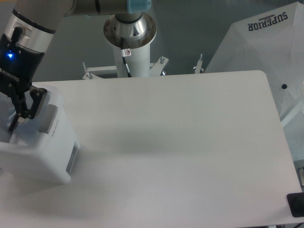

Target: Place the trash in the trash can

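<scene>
The trash can [45, 156] is a white boxy bin with rounded corners standing at the table's left edge, partly cut off by the frame. My gripper [21, 118] hangs over its open top, its dark fingers [34, 100] spread apart with nothing visible between them. No trash shows anywhere on the table. The inside of the can is largely hidden by my gripper and the can's own walls.
The arm's white base column [130, 45] rises behind the table's far edge. A white umbrella-like cover printed SUPERIOR [266, 38] stands off the table's right rear. A small black object [297, 205] sits at the front right corner. The white table [180, 142] spreads right of the can.
</scene>
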Robot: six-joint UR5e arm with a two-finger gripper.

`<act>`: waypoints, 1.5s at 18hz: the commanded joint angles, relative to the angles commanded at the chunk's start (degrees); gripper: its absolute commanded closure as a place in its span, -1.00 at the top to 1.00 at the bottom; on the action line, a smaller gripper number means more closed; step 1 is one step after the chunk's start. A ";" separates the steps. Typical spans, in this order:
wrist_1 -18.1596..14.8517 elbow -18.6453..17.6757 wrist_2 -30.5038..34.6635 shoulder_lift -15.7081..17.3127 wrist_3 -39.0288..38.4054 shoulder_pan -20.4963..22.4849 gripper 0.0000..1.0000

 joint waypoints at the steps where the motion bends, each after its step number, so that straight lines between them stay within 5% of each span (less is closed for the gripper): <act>1: 0.00 0.09 0.09 0.00 0.00 0.00 1.00; 6: -0.26 -0.09 0.35 -0.26 0.00 2.36 1.00; 15: -0.53 -2.90 3.33 -0.70 7.81 18.00 1.00; 21: -0.62 -5.88 12.02 -2.81 22.30 24.25 1.00; 27: -0.88 -6.94 28.64 -6.06 36.19 24.96 1.00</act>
